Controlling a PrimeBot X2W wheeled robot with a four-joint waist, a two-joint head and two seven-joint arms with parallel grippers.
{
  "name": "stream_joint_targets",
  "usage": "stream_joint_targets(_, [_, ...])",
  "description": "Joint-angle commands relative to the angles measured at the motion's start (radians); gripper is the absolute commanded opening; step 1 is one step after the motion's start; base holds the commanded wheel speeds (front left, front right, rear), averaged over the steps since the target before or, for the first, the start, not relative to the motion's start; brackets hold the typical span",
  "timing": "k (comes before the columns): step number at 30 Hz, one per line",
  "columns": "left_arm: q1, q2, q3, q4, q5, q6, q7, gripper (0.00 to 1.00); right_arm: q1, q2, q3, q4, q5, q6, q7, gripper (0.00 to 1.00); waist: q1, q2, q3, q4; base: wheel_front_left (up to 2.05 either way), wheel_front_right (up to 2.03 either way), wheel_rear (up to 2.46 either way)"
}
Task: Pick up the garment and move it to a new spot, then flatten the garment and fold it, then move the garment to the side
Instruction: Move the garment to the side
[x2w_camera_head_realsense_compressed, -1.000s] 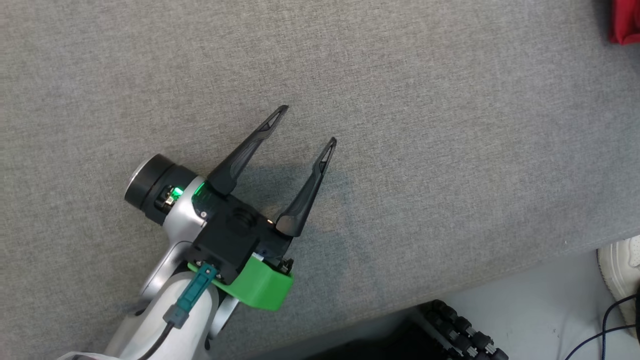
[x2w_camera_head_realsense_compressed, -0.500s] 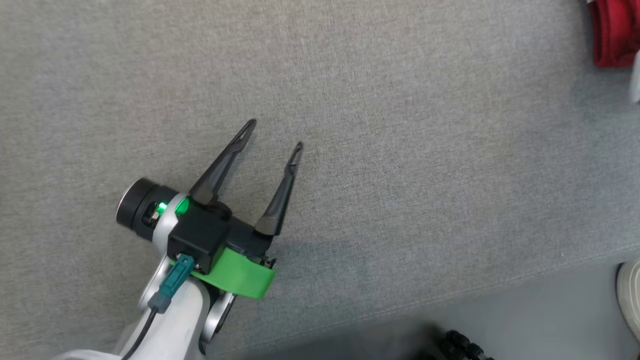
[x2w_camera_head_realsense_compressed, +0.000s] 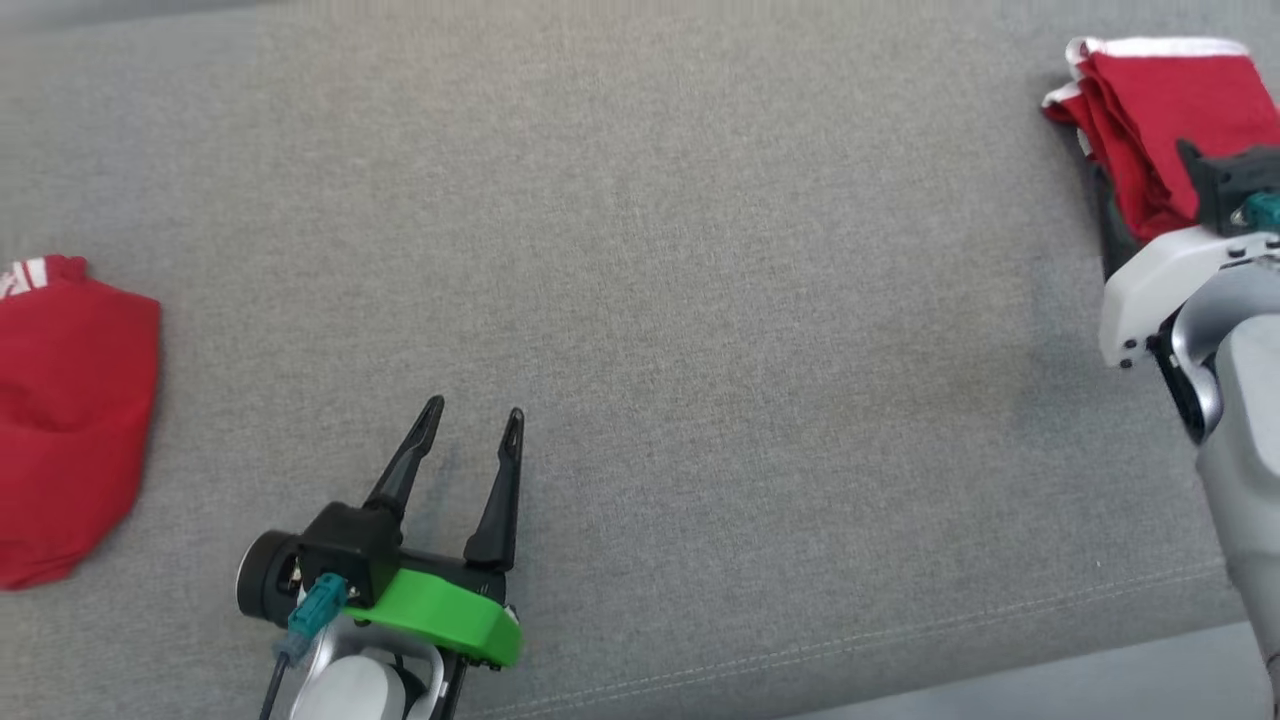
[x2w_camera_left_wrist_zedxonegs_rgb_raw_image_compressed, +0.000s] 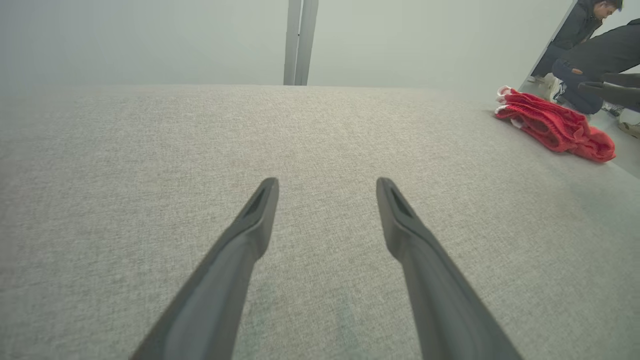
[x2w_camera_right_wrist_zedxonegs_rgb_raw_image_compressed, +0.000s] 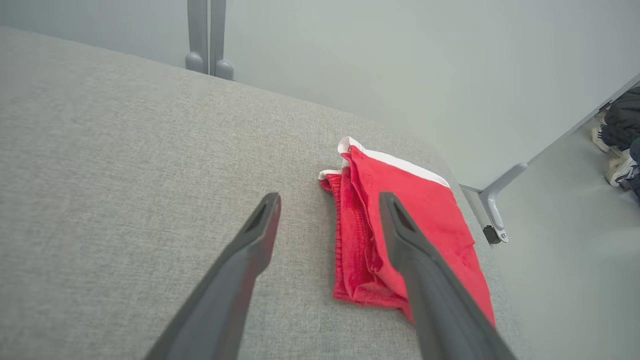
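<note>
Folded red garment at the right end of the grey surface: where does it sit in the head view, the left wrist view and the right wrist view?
Head view: the folded red garment is in the upper right corner.
Left wrist view: far right, a little above the middle, near the surface's edge.
Right wrist view: just right of centre, white trim at its top.
Shared landmark: the grey fabric surface it lies on.
</note>
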Motion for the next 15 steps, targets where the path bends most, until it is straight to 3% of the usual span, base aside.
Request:
stream_joint_targets(1, [0.023,-0.003,0.011,0.010,-0.014,0.008,-0.005,1.00,0.041,0.001,0.005,-0.023,0.019,-0.002,0.001,1.00,0.0000,0.0000,-0.143,0.055,0.00,0.00,0.00])
stream_joint_targets(7, [0.057,-0.010,0.080,0.075,-0.075,0.052,-0.003,1.00,0.181,0.058,-0.015,-0.148,0.128,-0.002,0.011,1.00,0.0000,0.0000,-0.222,0.089,0.00,0.00,0.00])
stream_joint_targets(15, [0.083,0.002,0.171,0.103,-0.099,0.097,-0.035,1.00,0.303,0.184,-0.063,-0.217,0.154,-0.002,-0.039,1.00,0.0000,0.0000,-0.288,0.125,0.00,0.00,0.00])
